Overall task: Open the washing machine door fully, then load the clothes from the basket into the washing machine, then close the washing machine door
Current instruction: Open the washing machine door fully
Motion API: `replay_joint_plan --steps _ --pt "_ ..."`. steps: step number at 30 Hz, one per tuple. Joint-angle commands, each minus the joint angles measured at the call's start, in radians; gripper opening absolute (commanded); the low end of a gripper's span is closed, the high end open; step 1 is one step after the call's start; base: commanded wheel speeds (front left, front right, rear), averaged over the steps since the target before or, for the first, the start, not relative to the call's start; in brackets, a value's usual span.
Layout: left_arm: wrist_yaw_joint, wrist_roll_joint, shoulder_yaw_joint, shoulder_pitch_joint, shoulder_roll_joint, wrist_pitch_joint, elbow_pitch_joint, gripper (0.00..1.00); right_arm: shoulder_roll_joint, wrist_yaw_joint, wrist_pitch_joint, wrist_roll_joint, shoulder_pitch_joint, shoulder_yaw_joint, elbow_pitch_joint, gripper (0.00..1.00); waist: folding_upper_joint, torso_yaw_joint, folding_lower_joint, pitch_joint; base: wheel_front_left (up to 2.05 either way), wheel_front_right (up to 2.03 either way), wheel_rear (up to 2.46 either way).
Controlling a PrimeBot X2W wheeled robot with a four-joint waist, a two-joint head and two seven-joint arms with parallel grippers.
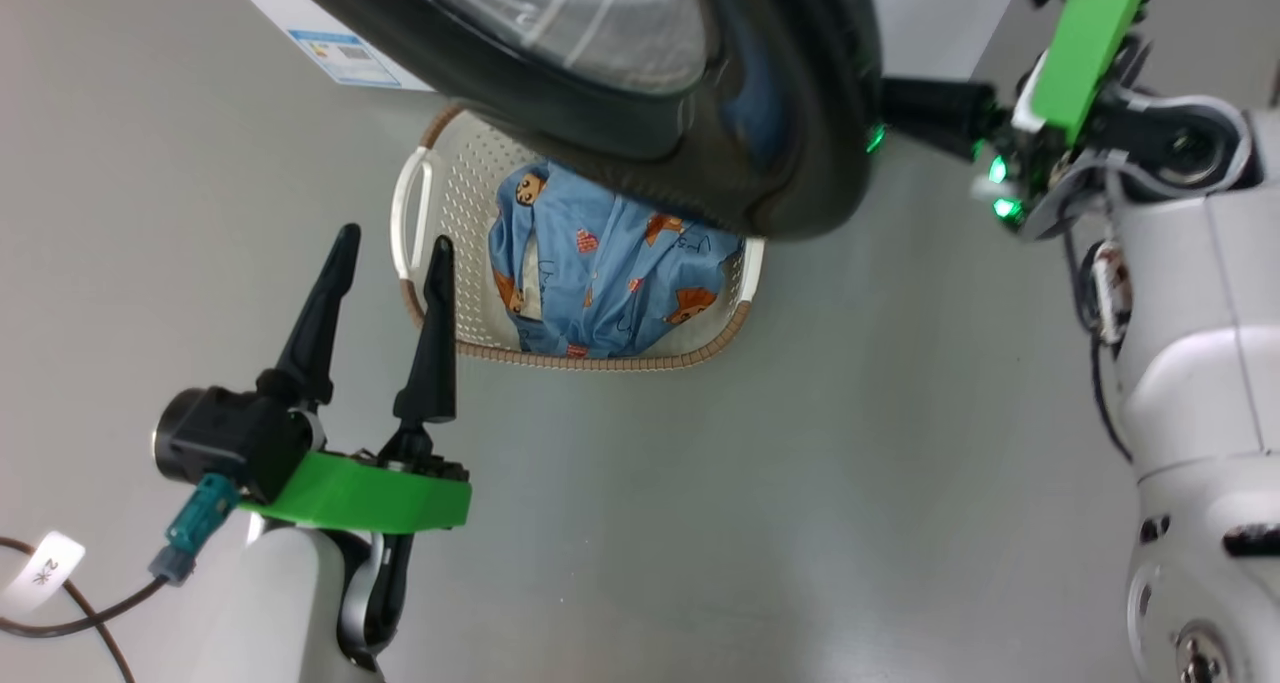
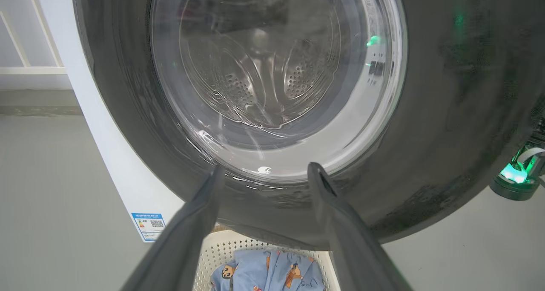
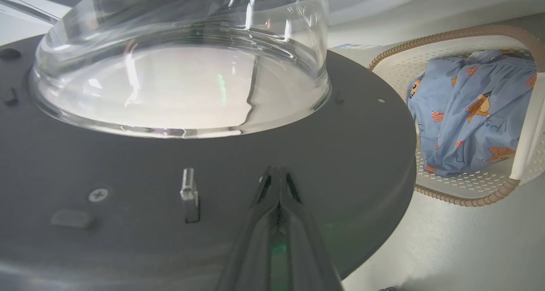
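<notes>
- The right gripper (image 3: pixel 278 174) is clenched with nothing between its fingers; the paired tips appear to rest on the dark inner face of the washing machine door (image 1: pixel 800 113), just beside the latch pin (image 3: pixel 187 193).
- The left gripper (image 1: pixel 394 238) is spread wide and empty, hovering near the basket (image 1: pixel 460 183) with its fingers aimed at the door's outer face.
- The door hangs swung out from the washing machine (image 2: pixel 127 176), directly over the far part of the basket.
- It will likely handle as a stiff, fairly heavy hinged disc with a glossy, slippery rim. The flat face near the latch edge looks like the best place to push, away from the fragile glass bowl (image 3: pixel 183 69).
- Being round, the door has no long axis; its bowl bulges toward the right wrist camera.
- The clothes (image 1: pixel 610 273) lie bunched in the basket on the floor, partly under the door.
- They look soft, light and limp, so a pinch on a raised fold should lift them.
- The basket's long axis runs roughly across the head view.
</notes>
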Motion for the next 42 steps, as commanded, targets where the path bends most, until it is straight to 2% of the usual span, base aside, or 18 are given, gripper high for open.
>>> replay_joint_plan --steps 1,19,30,38,42 --pt "0.002 0.014 0.039 0.019 0.022 -0.008 -0.020 1.00 0.036 0.007 0.008 0.028 0.014 0.036 -0.037 0.00 -0.0001 -0.002 0.0000 -0.007 0.00 0.00 0.00" --pt "0.004 0.017 0.063 0.046 0.022 -0.008 -0.006 1.00 0.036 0.007 -0.163 0.416 0.219 0.499 -0.103 0.00 -0.0001 0.006 0.0000 -0.056 0.00 0.00 0.00" --pt "0.005 0.028 0.108 0.057 0.022 -0.008 -0.001 1.00 0.036 0.007 -0.313 0.599 0.248 0.758 -0.104 0.00 -0.0001 0.001 0.0000 -0.068 0.00 0.00 0.00" --pt "0.002 0.032 0.124 0.059 0.022 -0.008 0.001 1.00 0.036 0.007 -0.386 0.695 0.245 0.864 -0.105 0.00 -0.0001 -0.005 0.0000 -0.083 0.00 0.00 0.00" --pt "0.002 0.039 0.139 0.071 0.022 -0.008 0.006 1.00 0.035 0.007 -0.445 0.713 0.254 0.861 -0.087 0.00 -0.0001 -0.022 0.0000 -0.116 0.00 0.00 0.00"
